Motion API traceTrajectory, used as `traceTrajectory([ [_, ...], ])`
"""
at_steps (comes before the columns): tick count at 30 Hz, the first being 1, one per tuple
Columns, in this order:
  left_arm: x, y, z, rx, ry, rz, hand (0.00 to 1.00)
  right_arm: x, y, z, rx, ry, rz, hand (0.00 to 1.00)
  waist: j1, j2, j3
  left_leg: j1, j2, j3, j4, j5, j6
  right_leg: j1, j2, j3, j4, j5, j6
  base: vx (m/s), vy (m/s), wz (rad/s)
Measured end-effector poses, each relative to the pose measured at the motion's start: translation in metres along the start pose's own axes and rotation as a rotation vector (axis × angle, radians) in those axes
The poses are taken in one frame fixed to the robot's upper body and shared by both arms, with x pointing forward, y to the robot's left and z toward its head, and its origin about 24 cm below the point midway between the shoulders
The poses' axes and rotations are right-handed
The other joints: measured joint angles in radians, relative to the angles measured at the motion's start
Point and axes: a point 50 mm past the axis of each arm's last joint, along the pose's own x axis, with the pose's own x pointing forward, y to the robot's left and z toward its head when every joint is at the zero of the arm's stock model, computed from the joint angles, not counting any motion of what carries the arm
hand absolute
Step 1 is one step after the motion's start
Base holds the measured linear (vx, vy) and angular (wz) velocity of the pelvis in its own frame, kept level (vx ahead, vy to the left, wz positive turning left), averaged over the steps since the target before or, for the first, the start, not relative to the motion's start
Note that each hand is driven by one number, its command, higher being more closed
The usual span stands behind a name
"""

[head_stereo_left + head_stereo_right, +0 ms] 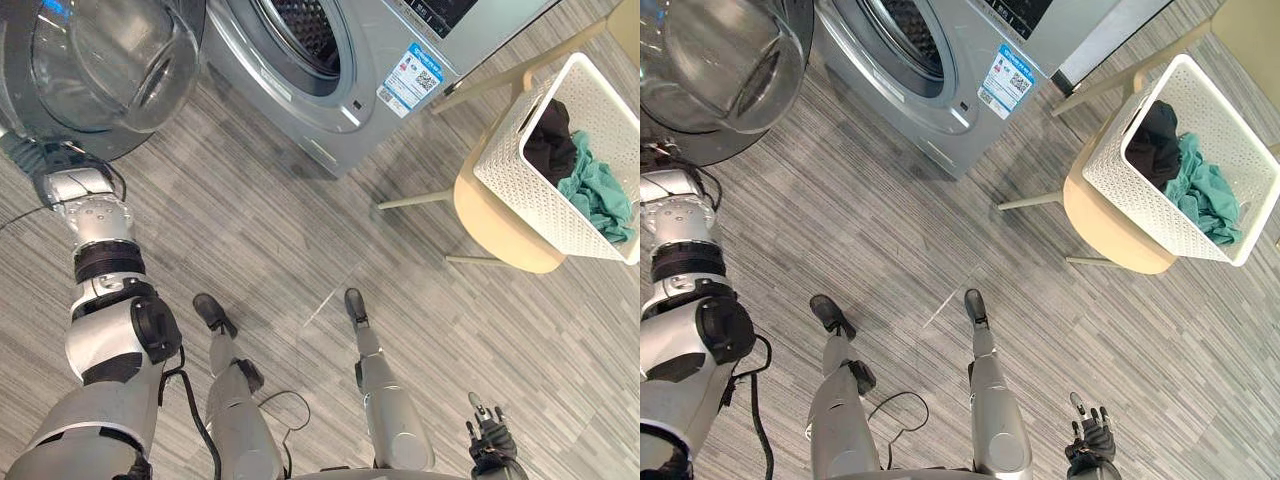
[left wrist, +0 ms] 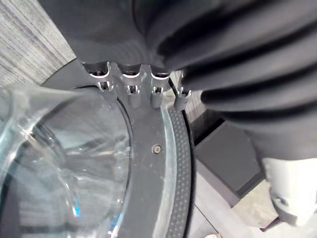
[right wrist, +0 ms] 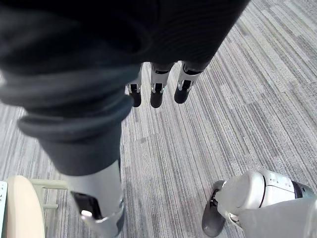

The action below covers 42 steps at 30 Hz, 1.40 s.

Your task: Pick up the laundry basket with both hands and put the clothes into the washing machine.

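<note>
Laundry basket (image 1: 535, 195): count 1, white, perforated walls, sitting tilted on a pale round-seated chair (image 1: 497, 228) at the robot's right, well apart from both hands.

Contents: clothes in 2 colours, a black garment (image 1: 548, 143) toward the basket's upper end and a teal garment (image 1: 602, 192) below it. Whether the teal is one piece or several cannot be told.

Washing machine (image 1: 350, 130): count 1, silver-grey, front-loading, ahead of the robot. Drum opening (image 1: 303, 30) is exposed; the round glass door (image 1: 110, 60) is swung open to the left.

Labels: 1 blue-and-white sticker (image 1: 411, 78) on the front panel beside the drum opening, with a square code block in one corner. Its print is too small to read. Dark control panel (image 1: 441, 12) at the top edge carries pale markings, cut off and unreadable.

Left hand (image 2: 130, 88): up against the dark rim of the open door, seen in the left wrist view. It is spread, not closed on the rim.

Right hand (image 1: 490, 432): hanging low at the robot's right side over the grey striped floor (image 1: 300, 230). Fingers (image 3: 156, 94) straight, side by side, holding nothing.
</note>
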Motion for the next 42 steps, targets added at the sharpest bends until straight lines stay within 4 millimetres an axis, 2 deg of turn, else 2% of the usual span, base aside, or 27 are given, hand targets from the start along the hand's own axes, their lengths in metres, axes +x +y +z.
traceTrajectory([
  [5, 0.007, -0.022, 0.042, -0.024, -0.126, -0.075, 0.0, 0.0, -0.007, 0.005, 0.019, -0.019, -0.026, 0.0, 0.003, 0.0, 0.0, -0.007, 0.0, -0.005, 0.002, 0.003, 0.003, -0.002, 0.0, -0.005, 0.0, 0.0, 0.0, 0.0, -0.004, 0.02],
  [7, 0.009, -0.033, 0.063, -0.062, -0.191, -0.096, 0.0, 0.0, -0.009, 0.006, 0.027, -0.024, -0.036, 0.0, 0.016, 0.0, 0.0, -0.027, 0.011, -0.014, 0.05, 0.001, 0.007, 0.001, -0.001, -0.012, 0.003, 0.0, 0.0, -0.01, -0.02, 0.06],
  [10, 0.011, -0.032, 0.084, -0.089, -0.261, -0.092, 0.0, 0.0, -0.01, 0.007, 0.025, -0.026, -0.036, 0.0, 0.023, 0.002, -0.006, -0.03, 0.019, -0.026, 0.076, -0.003, 0.011, 0.017, 0.0, -0.021, 0.002, 0.0, 0.0, -0.01, -0.039, 0.08],
  [12, 0.011, -0.026, 0.09, -0.096, -0.279, -0.077, 0.0, 0.001, -0.01, 0.008, 0.02, -0.028, -0.036, 0.0, 0.023, 0.002, -0.01, -0.029, 0.017, -0.036, 0.081, -0.006, 0.015, 0.028, -0.003, -0.031, 0.002, 0.0, 0.0, -0.01, -0.02, 0.15],
  [15, 0.01, 0.009, 0.087, 0.006, -0.27, -0.012, 0.0, 0.001, -0.011, 0.008, 0.01, -0.023, -0.037, 0.0, 0.022, 0.004, -0.014, -0.015, 0.013, -0.061, 0.102, -0.014, 0.025, 0.068, -0.01, -0.054, 0.007, -0.007, 0.003, -0.01, -0.017, 0.26],
  [16, 0.008, 0.032, 0.081, 0.056, -0.25, 0.033, 0.0, 0.001, -0.011, 0.008, 0.003, -0.02, -0.04, 0.0, 0.022, 0.004, -0.015, 0.007, 0.001, -0.066, 0.105, -0.018, 0.031, 0.092, -0.019, -0.063, 0.023, -0.032, -0.001, 0.0, -0.014, 0.3],
  [17, 0.006, 0.045, 0.077, 0.083, -0.236, 0.058, 0.0, 0.001, -0.012, 0.007, -0.002, -0.017, -0.044, 0.0, 0.022, 0.006, -0.016, 0.021, -0.007, -0.069, 0.105, -0.022, 0.036, 0.104, -0.027, -0.07, 0.037, -0.049, -0.007, 0.01, -0.023, 0.41],
  [19, -0.013, 0.096, 0.062, 0.275, -0.175, 0.108, 0.0, 0.001, -0.016, 0.004, -0.024, 0.001, -0.055, 0.0, 0.024, 0.019, -0.034, 0.083, -0.044, -0.087, 0.104, -0.058, 0.044, 0.153, -0.055, -0.093, 0.11, -0.115, -0.004, 0.01, -0.019, 0.48],
  [20, -0.015, 0.1, 0.061, 0.306, -0.169, 0.106, 0.0, 0.001, -0.016, 0.003, -0.024, 0.003, -0.056, 0.0, 0.024, 0.021, -0.039, 0.088, -0.049, -0.088, 0.104, -0.059, 0.045, 0.157, -0.059, -0.095, 0.119, -0.121, -0.002, 0.02, -0.003, 0.46],
  [22, -0.046, 0.149, 0.05, 0.523, -0.086, 0.117, 0.0, 0.0, -0.021, -0.002, -0.032, 0.029, -0.069, 0.0, 0.028, 0.044, -0.075, 0.145, -0.092, -0.097, 0.096, -0.073, 0.053, 0.203, -0.097, -0.109, 0.168, -0.172, 0.002, 0.05, 0.002, 0.39],
  [23, -0.056, 0.164, 0.047, 0.592, -0.057, 0.127, 0.0, 0.0, -0.023, -0.004, -0.042, 0.038, -0.07, 0.0, 0.029, 0.051, -0.085, 0.162, -0.102, -0.097, 0.092, -0.075, 0.054, 0.217, -0.106, -0.111, 0.177, -0.183, 0.002, 0.07, -0.002, 0.32],
  [24, -0.077, 0.193, 0.043, 0.69, 0.011, 0.163, 0.0, -0.001, -0.027, -0.009, -0.061, 0.061, -0.083, 0.0, 0.038, 0.07, -0.11, 0.19, -0.119, -0.098, 0.085, -0.078, 0.056, 0.24, -0.121, -0.118, 0.19, -0.201, 0.004, 0.05, -0.006, 0.22],
  [26, -0.112, 0.235, 0.035, 0.838, 0.136, 0.217, 0.0, 0.0, -0.03, -0.015, -0.079, 0.095, -0.101, 0.0, 0.053, 0.098, -0.151, 0.233, -0.139, -0.097, 0.056, -0.078, 0.056, 0.266, -0.135, -0.13, 0.205, -0.226, 0.003, 0.06, -0.019, 0.23],
  [28, -0.166, 0.292, 0.027, 1.021, 0.38, 0.315, 0.0, 0.007, -0.024, -0.014, -0.118, 0.11, -0.09, 0.0, 0.059, 0.132, -0.183, 0.299, -0.156, -0.089, 0.019, -0.078, 0.056, 0.312, -0.147, -0.149, 0.219, -0.252, -0.006, 0.04, -0.03, 0.22],
  [30, -0.203, 0.325, 0.023, 1.102, 0.57, 0.39, 0.0, 0.012, -0.019, -0.01, -0.15, 0.115, -0.081, 0.0, 0.065, 0.146, -0.211, 0.329, -0.161, -0.081, 0.002, -0.078, 0.056, 0.335, -0.151, -0.152, 0.22, -0.26, -0.006, 0.03, -0.035, 0.06],
  [32, -0.267, 0.364, 0.014, 1.197, 0.875, 0.484, 0.0, 0.018, -0.017, -0.009, -0.184, 0.133, -0.091, 0.0, 0.077, 0.151, -0.246, 0.36, -0.163, -0.082, -0.001, -0.077, 0.056, 0.368, -0.155, -0.158, 0.216, -0.268, -0.007, 0.05, -0.049, 0.03],
  [33, -0.282, 0.371, 0.012, 1.205, 0.938, 0.51, 0.0, 0.019, -0.016, -0.01, -0.192, 0.139, -0.095, 0.0, 0.077, 0.149, -0.252, 0.369, -0.164, -0.084, -0.002, -0.077, 0.056, 0.378, -0.156, -0.159, 0.214, -0.27, -0.007, 0.05, -0.041, -0.01],
  [34, -0.311, 0.381, 0.011, 1.201, 1.047, 0.574, 0.0, 0.02, -0.016, -0.013, -0.194, 0.157, -0.109, 0.0, 0.076, 0.145, -0.266, 0.383, -0.167, -0.086, -0.006, -0.077, 0.056, 0.395, -0.159, -0.159, 0.211, -0.273, -0.007, 0.04, -0.039, 0.05],
  [38, -0.331, 0.394, 0.026, 1.216, 1.138, 0.671, 0.0, 0.017, -0.019, -0.031, -0.236, 0.246, -0.137, 0.0, 0.073, 0.141, -0.316, 0.424, -0.169, -0.107, -0.008, -0.087, 0.044, 0.453, -0.161, -0.169, 0.177, -0.275, -0.012, 0.05, -0.037, -0.01],
  [42, -0.338, 0.397, 0.029, 1.326, 1.262, 0.614, 0.0, 0.014, -0.017, -0.047, -0.27, 0.319, -0.139, 0.0, 0.072, 0.134, -0.355, 0.446, -0.17, -0.11, -0.008, -0.102, 0.025, 0.477, -0.161, -0.156, 0.149, -0.271, -0.015, 0.06, -0.025, -0.11],
])
